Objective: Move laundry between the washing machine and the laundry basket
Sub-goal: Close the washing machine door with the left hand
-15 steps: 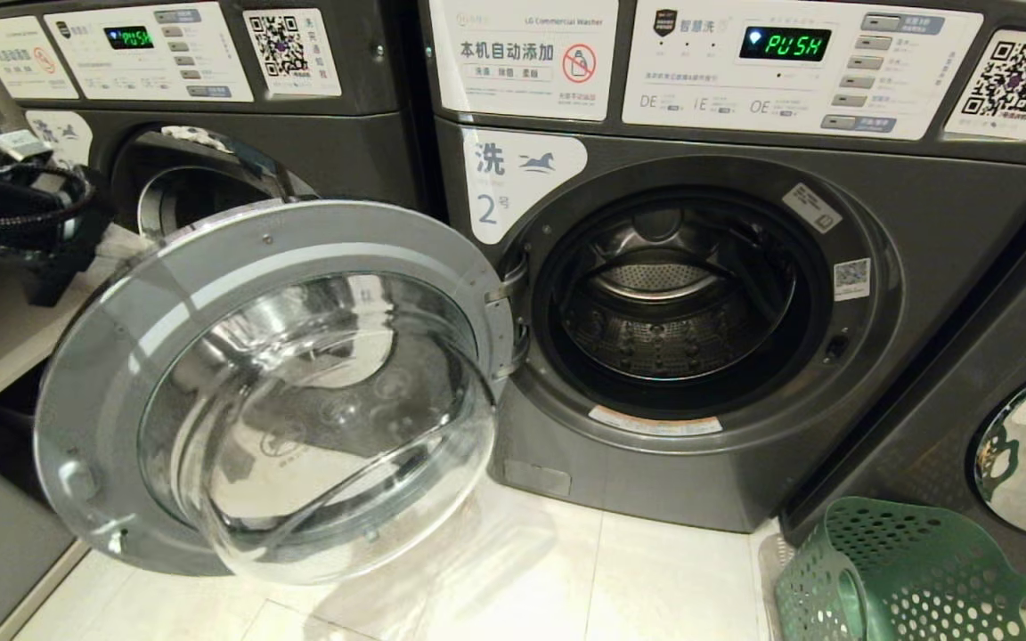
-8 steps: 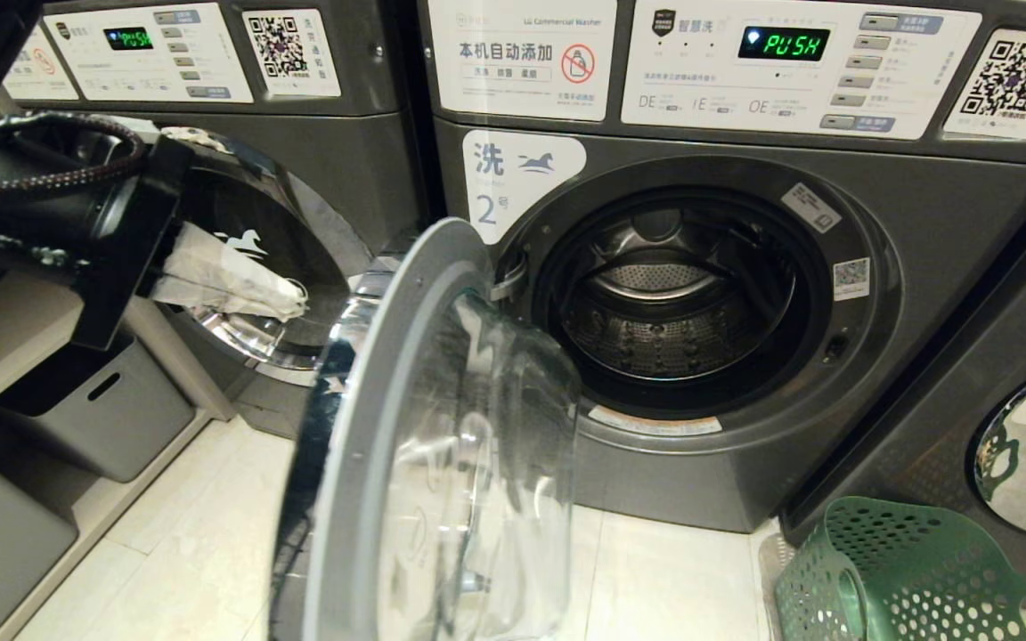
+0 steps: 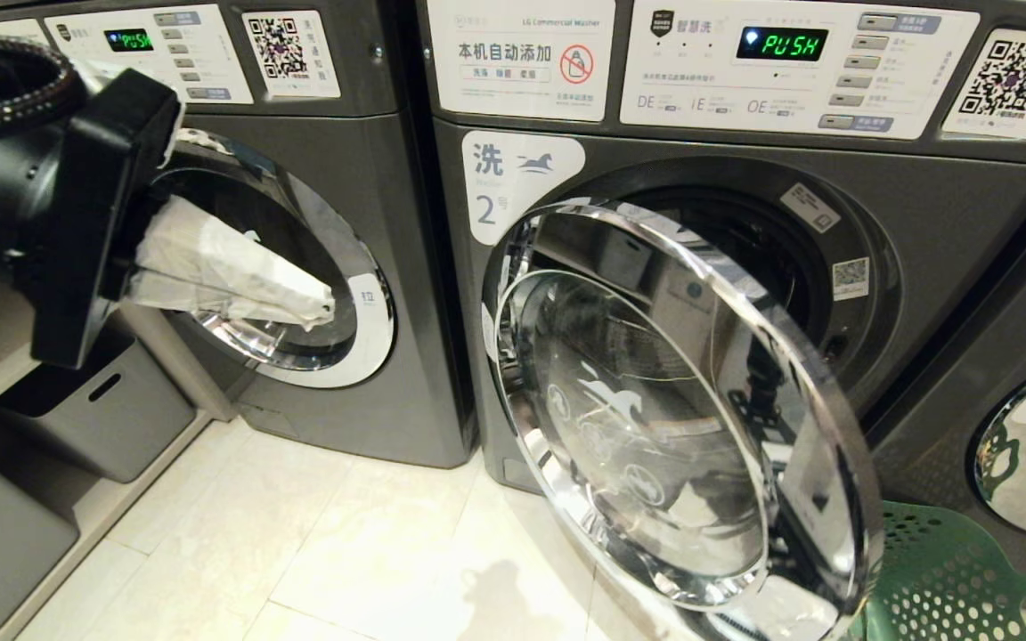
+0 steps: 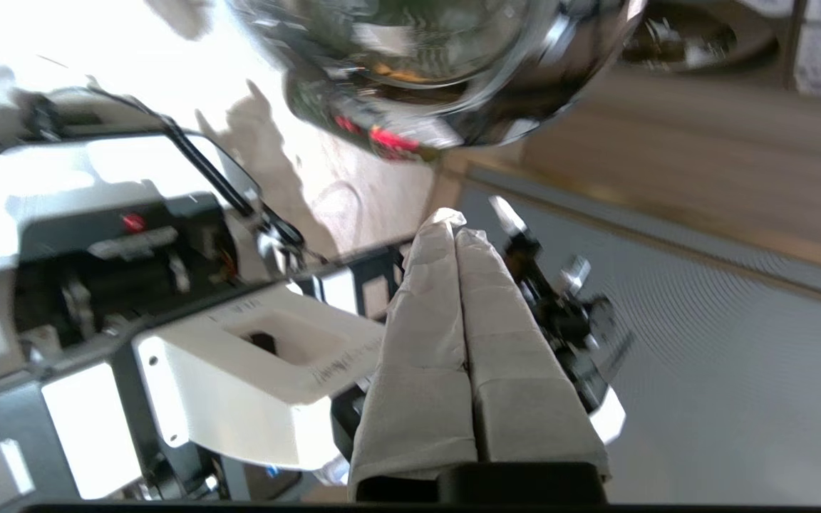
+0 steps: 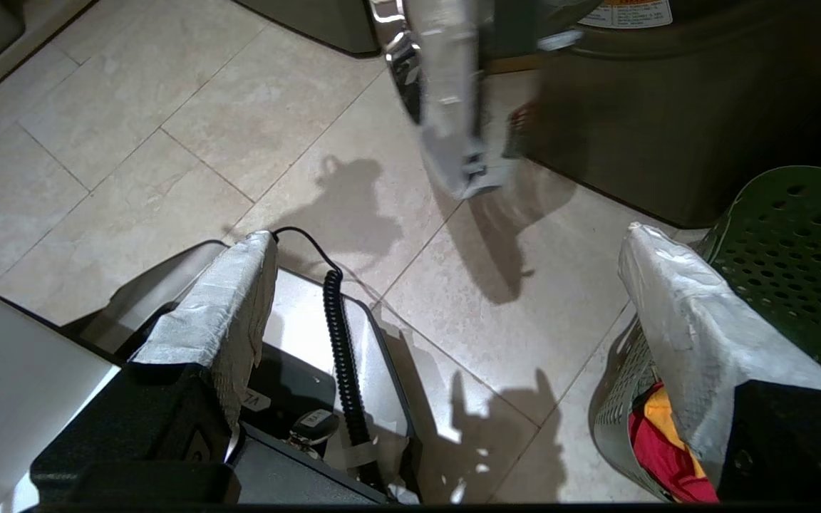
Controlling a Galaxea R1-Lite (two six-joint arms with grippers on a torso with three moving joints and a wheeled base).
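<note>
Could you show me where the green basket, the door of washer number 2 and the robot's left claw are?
laundry basket (image 5: 802,235), right wrist view, on its perforated side wall.
washing machine door (image 3: 647,418), head view, on the glass centre.
left gripper (image 3: 321,312), head view, at the wrapped fingertips.

**Three views, one door shared**

Head view: from high up, facing forward and down at the washer (image 3: 745,294) marked "2", close enough that its half-swung door (image 3: 682,418) fills the middle; basket (image 3: 958,579) clipped at lower right, left hand (image 3: 321,307) intruding at upper left.

Left wrist view: from behind the left hand (image 4: 453,221), tilted, looking across the robot's own body toward the floor (image 4: 353,178) and the door's chrome rim (image 4: 453,92).

Right wrist view: low, pointing steeply down past the right hand (image 5: 446,235) at floor (image 5: 168,128), basket (image 5: 795,235) and door edge (image 5: 446,107).
</note>
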